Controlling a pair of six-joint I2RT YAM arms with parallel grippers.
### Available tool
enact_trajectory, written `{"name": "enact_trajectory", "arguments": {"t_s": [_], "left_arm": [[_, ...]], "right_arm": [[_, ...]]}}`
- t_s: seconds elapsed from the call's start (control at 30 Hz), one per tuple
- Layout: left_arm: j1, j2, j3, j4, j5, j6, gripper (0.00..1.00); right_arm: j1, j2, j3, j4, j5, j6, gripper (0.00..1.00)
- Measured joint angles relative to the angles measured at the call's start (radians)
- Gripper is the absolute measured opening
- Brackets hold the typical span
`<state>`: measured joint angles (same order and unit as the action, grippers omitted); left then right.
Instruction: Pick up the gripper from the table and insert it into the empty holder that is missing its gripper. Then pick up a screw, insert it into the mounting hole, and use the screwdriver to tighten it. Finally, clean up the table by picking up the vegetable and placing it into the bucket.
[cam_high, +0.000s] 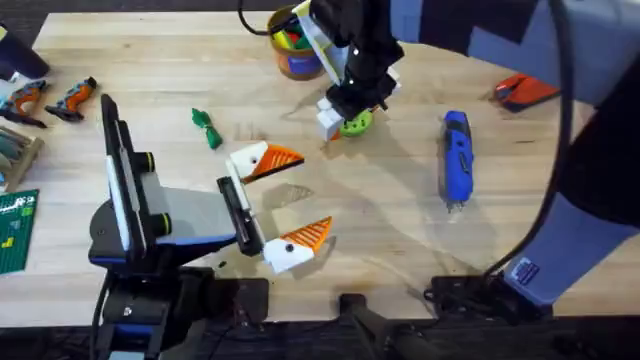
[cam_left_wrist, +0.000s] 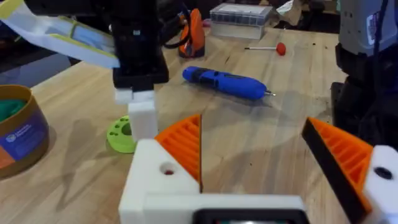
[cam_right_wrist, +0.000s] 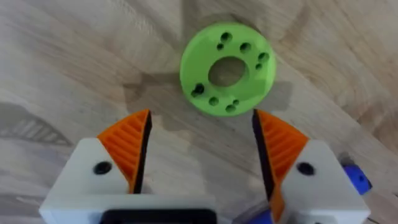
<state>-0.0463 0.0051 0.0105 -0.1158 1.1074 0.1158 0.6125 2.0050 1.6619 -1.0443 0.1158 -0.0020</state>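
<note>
Jaws of the right gripper (cam_right_wrist: 202, 155) stand apart above a lime-green perforated disc (cam_right_wrist: 227, 68) on the light wooden desk (cam_high: 400, 230). Left gripper (cam_high: 285, 200) jaws are likewise apart. Blue pen-shaped screwdriver (cam_high: 456, 158) lies beside; dark green leafy vegetable (cam_high: 206, 127) near the yellow-rimmed bucket (cam_high: 290, 45).

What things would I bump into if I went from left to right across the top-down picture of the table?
Green vegetable → left gripper → bucket → lime-green disc → blue screwdriver → red tool.
</note>
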Motion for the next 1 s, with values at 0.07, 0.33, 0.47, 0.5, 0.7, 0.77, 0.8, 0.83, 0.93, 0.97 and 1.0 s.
{"name": "enact_trajectory", "arguments": {"t_s": [0.07, 0.33, 0.47, 0.5, 0.7, 0.77, 0.8, 0.83, 0.93, 0.97, 1.0], "left_arm": [[0.0, 0.0, 0.0, 0.0, 0.0, 0.0, 0.987], [0.0, 0.0, 0.0, 0.0, 0.0, 0.0, 0.986], [0.0, 0.0, 0.0, 0.0, 0.0, 0.0, 0.986], [0.0, 0.0, 0.0, 0.0, 0.0, 0.0, 0.986], [0.0, 0.0, 0.0, 0.0, 0.0, 0.0, 0.986], [0.0, 0.0, 0.0, 0.0, 0.0, 0.0, 0.986], [0.0, 0.0, 0.0, 0.0, 0.0, 0.0, 0.986], [0.0, 0.0, 0.0, 0.0, 0.0, 0.0, 0.986], [0.0, 0.0, 0.0, 0.0, 0.0, 0.0, 0.985], [0.0, 0.0, 0.0, 0.0, 0.0, 0.0, 0.985], [0.0, 0.0, 0.0, 0.0, 0.0, 0.0, 0.985]], "right_arm": [[0.0, 0.012, 0.003, 0.012, 0.0, 0.008, 0.877], [0.0, 0.022, 0.005, 0.036, 0.0, 0.025, 0.789], [0.0, 0.023, 0.005, 0.049, 0.0, 0.025, 0.723], [0.0, 0.024, 0.006, 0.049, 0.0, 0.025, 0.691], [0.0, 0.034, 0.006, 0.05, 0.0, 0.025, 0.619], [0.0, 0.042, 0.006, 0.05, 0.0, 0.025, 0.591], [0.0, 0.047, 0.006, 0.05, 0.0, 0.025, 0.571], [0.0, 0.052, 0.006, 0.05, 0.0, 0.025, 0.555], [0.002, 0.06, 0.006, 0.05, 0.0, 0.028, 0.521], [0.003, 0.061, 0.006, 0.051, 0.0, 0.028, 0.517], [0.003, 0.061, 0.006, 0.052, 0.0, 0.029, 0.515]]}}
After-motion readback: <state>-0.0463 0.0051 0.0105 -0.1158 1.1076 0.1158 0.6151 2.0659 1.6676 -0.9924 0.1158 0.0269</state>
